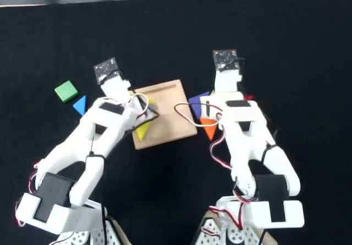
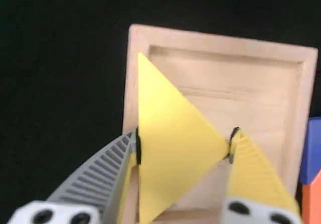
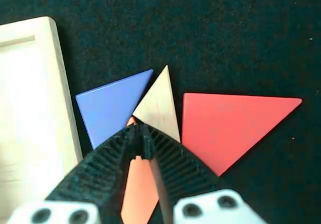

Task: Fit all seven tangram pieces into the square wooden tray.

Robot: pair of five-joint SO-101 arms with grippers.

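High view: the square wooden tray [image 1: 171, 105] is noted between the arms, with the yellow triangle [image 1: 143, 131] over its corner nearest the left arm. Left wrist view: the triangle is pinched in the left gripper [image 2: 184, 146] and overlaps the rim, so it is best squared to the recess corner before release. Right wrist view: the right gripper [image 3: 141, 133] is closed on nothing above the orange piece [image 3: 140, 189].

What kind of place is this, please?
Probably a robotics lab bench: a black-covered table, a left arm and a right arm mounted side by side, and a wooden tray and green square laid out like a test.
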